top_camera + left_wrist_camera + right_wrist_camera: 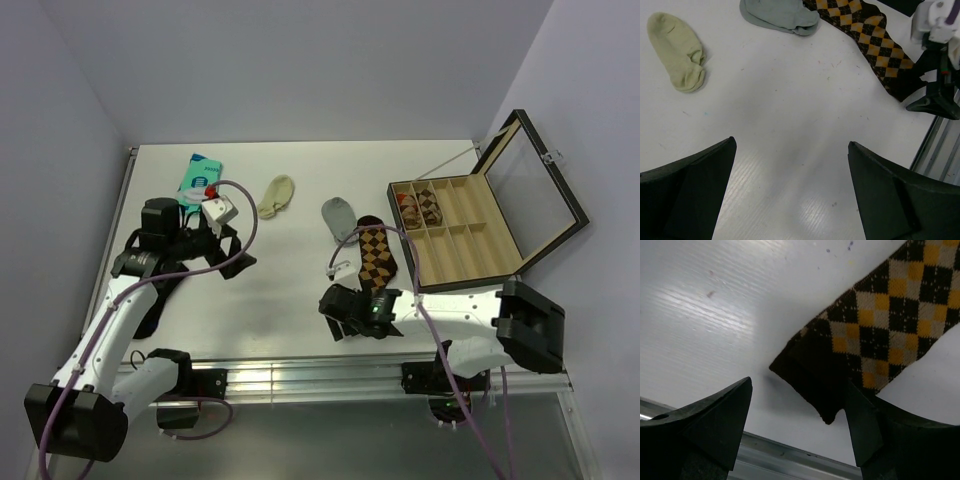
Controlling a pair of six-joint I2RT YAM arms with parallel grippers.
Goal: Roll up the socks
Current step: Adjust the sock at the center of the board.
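A long dark-brown argyle sock (376, 255) lies flat on the white table; it also shows in the left wrist view (870, 40) and the right wrist view (880, 325). A grey ankle sock (339, 216) lies at its far end, also in the left wrist view (780, 15). A cream ankle sock (277, 195) lies further left, also in the left wrist view (680, 50). My right gripper (347, 306) is open and empty at the argyle sock's dark near end (815, 372), which lies between its fingers. My left gripper (222, 240) is open and empty over bare table.
An open wooden box (465, 232) with compartments stands at the right; one far-left compartment holds a rolled argyle sock (419, 205). A teal-and-white packet (198, 178) lies at the back left. The table's metal front rail (790, 460) is close to my right gripper.
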